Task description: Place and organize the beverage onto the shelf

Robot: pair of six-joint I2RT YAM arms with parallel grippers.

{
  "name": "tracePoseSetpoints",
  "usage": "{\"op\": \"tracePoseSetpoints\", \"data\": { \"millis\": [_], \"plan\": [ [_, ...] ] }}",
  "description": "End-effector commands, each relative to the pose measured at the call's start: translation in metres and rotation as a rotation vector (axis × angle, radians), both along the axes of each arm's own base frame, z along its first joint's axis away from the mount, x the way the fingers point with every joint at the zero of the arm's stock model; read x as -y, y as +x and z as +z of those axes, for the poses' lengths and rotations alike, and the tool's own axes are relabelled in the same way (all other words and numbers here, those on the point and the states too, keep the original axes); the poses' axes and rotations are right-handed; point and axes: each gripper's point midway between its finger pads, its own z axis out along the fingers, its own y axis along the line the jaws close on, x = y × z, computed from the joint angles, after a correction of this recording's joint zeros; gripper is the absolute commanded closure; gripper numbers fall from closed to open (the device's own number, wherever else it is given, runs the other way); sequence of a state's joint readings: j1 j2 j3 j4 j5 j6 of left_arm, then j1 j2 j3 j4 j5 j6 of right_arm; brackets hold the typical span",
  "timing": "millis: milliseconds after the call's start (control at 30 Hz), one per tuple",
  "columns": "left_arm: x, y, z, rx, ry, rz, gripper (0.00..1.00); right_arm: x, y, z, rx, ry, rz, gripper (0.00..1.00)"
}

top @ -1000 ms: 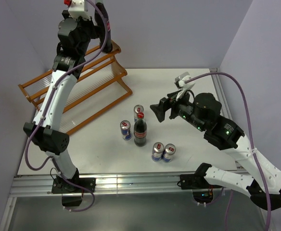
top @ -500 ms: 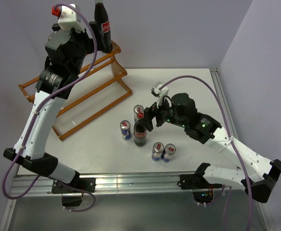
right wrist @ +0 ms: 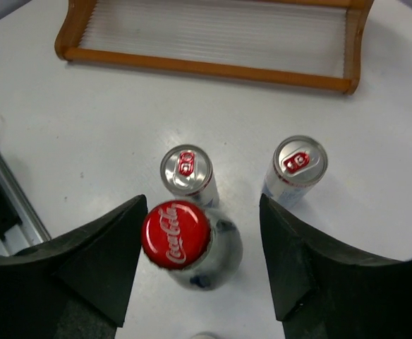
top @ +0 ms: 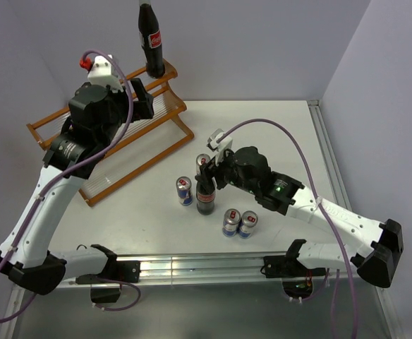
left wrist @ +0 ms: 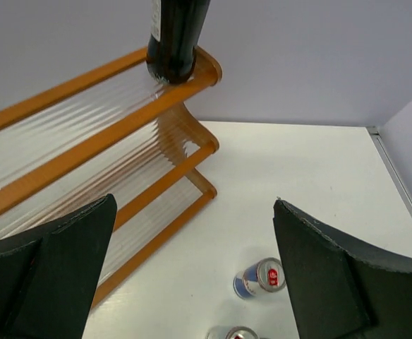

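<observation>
Two bottles: shelved bottle (top: 152,39) stood upright at rt end of shelf (top: 140,169) top tier; 2nd bottle (top: 205,196) upright on surface (top: 276,134) among 4 cans (top: 184,191). Rt tool (right wrist: 202,205) spread either side of its cap; L tool (left wrist: 193,205) spread, empty, facing shelf.

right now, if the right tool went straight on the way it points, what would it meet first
The upright cola bottle, probably: its red cap sits between the right tool's open fingers, though depth is unclear.
</observation>
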State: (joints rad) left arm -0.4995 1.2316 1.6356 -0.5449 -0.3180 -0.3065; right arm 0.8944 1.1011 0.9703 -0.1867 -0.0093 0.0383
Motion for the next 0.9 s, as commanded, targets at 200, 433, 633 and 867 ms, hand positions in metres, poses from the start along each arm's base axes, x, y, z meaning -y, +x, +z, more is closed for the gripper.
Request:
{"op": "tracePoseSetpoints", "data": {
  "millis": [200,433,633,867],
  "plan": [
    [-0.003,-0.03,-0.018,-0.005,-0.004,-0.026,0.01,-0.02,0.024,0.026,0.139,0.114,-0.027,0.7],
    [0.004,-0.039,-0.026,-0.012,-0.012,-0.063,0.0,-0.026,0.024,0.055,0.206,0.15,0.008,1.0],
    [0.019,-0.043,-0.04,0.001,-0.057,-0.135,0.0,-0.021,0.027,0.112,0.311,0.216,-0.018,1.0],
    [0.058,-0.044,-0.054,0.059,-0.143,-0.317,0.0,0.004,0.045,0.181,0.403,0.243,-0.175,1.0]
  ]
}}
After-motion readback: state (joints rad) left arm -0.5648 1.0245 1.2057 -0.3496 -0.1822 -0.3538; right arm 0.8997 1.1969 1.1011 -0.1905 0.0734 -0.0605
